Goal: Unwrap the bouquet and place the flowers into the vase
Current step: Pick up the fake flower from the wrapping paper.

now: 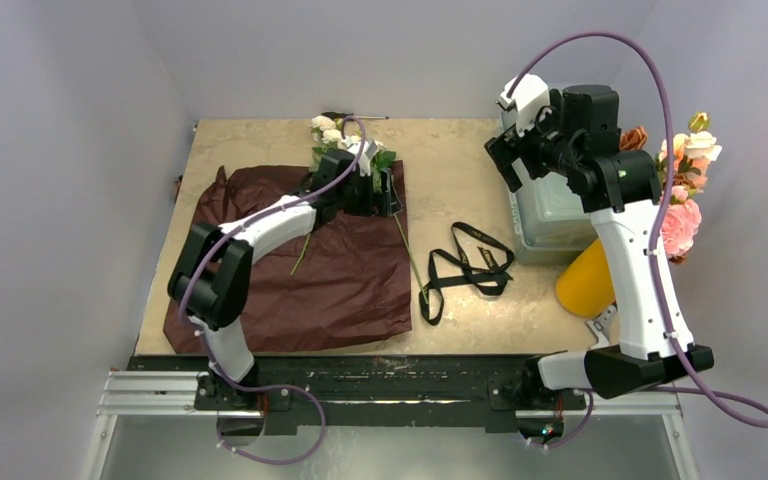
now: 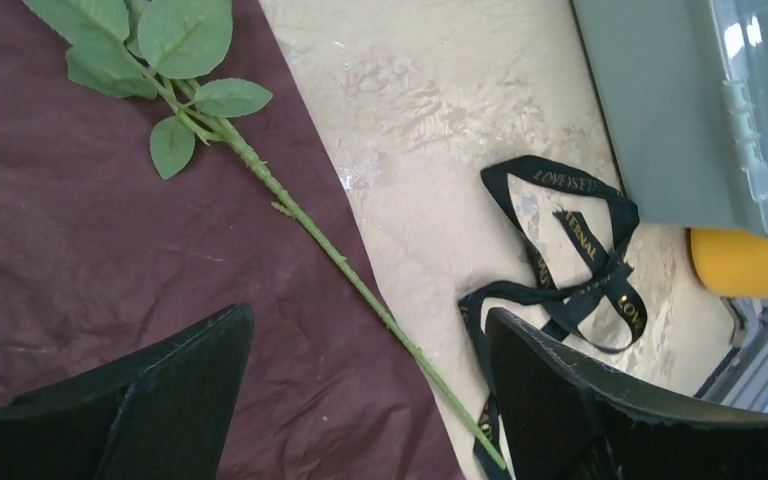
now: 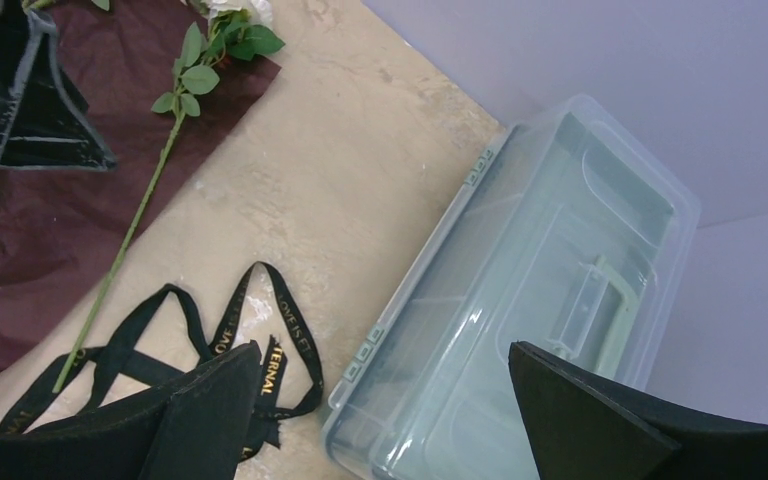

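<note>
The maroon paper [image 1: 340, 275] lies spread flat on the table [image 1: 450, 150], and the black ribbon [image 1: 470, 265] lies loose just beside its right edge. The left gripper [image 1: 380, 195] hovers over the far part of the paper with its jaws wide apart and nothing between them. Under it one green stem [image 2: 330, 250] runs from the paper onto the table, its end touching the ribbon. A few cream and white flowers [image 1: 332, 130] lie at the far edge of the paper. The right gripper [image 3: 382, 350] is released too – it hangs empty above the clear plastic box [image 3: 560, 290]. The yellow-orange vase [image 1: 585, 282] is near the box, partly hidden by the right arm. More roses [image 1: 685, 200] – pink, peach and cream – show behind that arm; whether they sit in the vase, I cannot tell.
</note>
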Available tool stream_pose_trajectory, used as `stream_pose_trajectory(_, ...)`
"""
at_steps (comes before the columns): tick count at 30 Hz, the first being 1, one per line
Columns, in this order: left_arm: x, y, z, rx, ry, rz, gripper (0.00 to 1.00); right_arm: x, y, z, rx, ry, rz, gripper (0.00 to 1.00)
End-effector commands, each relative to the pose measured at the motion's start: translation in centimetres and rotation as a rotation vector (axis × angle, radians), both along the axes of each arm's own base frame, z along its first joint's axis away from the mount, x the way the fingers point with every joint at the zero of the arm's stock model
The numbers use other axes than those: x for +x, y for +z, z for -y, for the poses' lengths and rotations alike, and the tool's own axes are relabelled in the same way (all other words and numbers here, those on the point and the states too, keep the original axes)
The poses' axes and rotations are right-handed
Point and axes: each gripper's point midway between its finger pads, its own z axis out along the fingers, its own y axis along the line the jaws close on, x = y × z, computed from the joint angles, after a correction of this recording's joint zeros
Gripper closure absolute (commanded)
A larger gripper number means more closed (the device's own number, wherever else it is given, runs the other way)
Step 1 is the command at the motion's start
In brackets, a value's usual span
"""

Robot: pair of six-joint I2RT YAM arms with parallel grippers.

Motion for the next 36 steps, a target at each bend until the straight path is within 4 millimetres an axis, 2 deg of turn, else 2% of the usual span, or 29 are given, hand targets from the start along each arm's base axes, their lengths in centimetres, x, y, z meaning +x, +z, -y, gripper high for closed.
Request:
stream_pose_trajectory(1,2.6,0.8,1.2,-0.160,0.126,0.010,0.20,-0.3,2.4,-0.7,0.057,0.013,0.068,0.02)
stream_pose_trajectory(6,3.9,-1.9,1.5,-0.326,0.140,-0.076,0.38,-0.8,2.1,-0.5,0.039,0.012,0.052,0.02)
stream_pose_trajectory(10,3.9,-2.9,3.1,-0.434,0.083,-0.112,0.52,-0.7,1.8,-0.3,0.028,0.006,0.043,0.02)
stream_pose_trajectory(13,4.0,-3.8,3.5,-0.471,0.095,-0.147,0.54,-0.6,1.5,-0.2,0.021,0.005,0.035,0.02)
stream_pose_trajectory(16,4.2,-5.0,3.2,-0.484,0.135,-0.166,0.53,-0.6,1.1,-0.3,0.017,0.015,0.022,0.02)
stream_pose_trajectory(22,4.0,-8.2,2.9,-0.526,0.204,-0.226,0.54,-0.7,0.7,-0.1,0.006,0.009,0.014,0.02)
stream_pose_trajectory(31,5.3,-9.5,4.2,-0.593,0.199,-0.255,0.57,-0.8,0.2,0.2,-0.009,0.000,0.000,0.02)
stream_pose_trajectory(33,5.4,-9.8,4.7,-0.606,0.180,-0.271,0.59,-0.7,0.0,0.1,-0.009,0.001,-0.004,0.02)
stream_pose_trajectory(36,5.8,-9.9,4.7,-0.622,0.173,-0.276,0.72,-0.6,0.0,0.0,-0.004,0.005,-0.005,0.02)
